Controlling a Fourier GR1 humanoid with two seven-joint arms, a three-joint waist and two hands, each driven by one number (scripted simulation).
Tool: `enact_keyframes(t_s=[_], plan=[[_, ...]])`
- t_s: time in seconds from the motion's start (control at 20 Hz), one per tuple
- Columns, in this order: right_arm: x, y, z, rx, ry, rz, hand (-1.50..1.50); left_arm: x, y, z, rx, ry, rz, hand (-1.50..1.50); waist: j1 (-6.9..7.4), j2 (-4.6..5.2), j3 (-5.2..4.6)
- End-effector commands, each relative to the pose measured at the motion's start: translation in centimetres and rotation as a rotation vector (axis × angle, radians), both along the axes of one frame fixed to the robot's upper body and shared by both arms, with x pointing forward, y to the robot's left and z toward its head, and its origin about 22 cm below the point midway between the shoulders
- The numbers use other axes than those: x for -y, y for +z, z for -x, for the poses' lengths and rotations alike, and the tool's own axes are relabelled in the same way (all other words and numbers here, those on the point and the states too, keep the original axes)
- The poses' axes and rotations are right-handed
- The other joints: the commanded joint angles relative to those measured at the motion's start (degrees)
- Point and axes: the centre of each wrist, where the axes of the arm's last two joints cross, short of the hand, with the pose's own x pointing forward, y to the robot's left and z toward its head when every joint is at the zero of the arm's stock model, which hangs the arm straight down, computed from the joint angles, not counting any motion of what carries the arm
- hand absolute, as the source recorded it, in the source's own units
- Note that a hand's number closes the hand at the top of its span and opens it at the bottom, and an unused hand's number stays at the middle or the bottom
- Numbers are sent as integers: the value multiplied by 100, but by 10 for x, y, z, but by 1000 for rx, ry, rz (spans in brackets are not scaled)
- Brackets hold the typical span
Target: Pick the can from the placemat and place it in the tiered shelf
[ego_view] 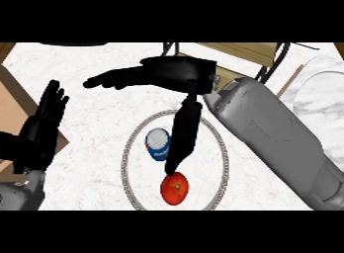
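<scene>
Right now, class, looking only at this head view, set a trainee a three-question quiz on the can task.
1. True or false: the can lies on the round placemat.
2. Which sits nearer the view's lower edge: A) can, B) tomato?
3. Which hand reaches over the placemat?

Key:
1. True.
2. B.
3. The right hand, fingers straight, holding nothing; the left hand rests open at the view's left.

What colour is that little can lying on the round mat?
The can is blue and white, seen best, and only, in the head view.
</scene>
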Motion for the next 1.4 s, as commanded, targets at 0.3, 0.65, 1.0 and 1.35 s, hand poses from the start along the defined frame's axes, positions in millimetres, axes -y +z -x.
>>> enact_keyframes(t_s=[0.3,0.65,1.0,1.35], plan=[[-51,20,57,485,34,414,-150,-3,2,15,-25,25,-2,0,-149,-53,7],[-87,-7,70,557,-7,534,-150,-22,1,8,-7,26,12,0,-147,-11,0],[-78,-26,52,711,-90,708,-150,-2,-3,7,1,32,7,0,-151,2,2],[-74,-53,33,678,-106,697,-150,-5,-7,15,-6,25,4,0,-132,2,3]])
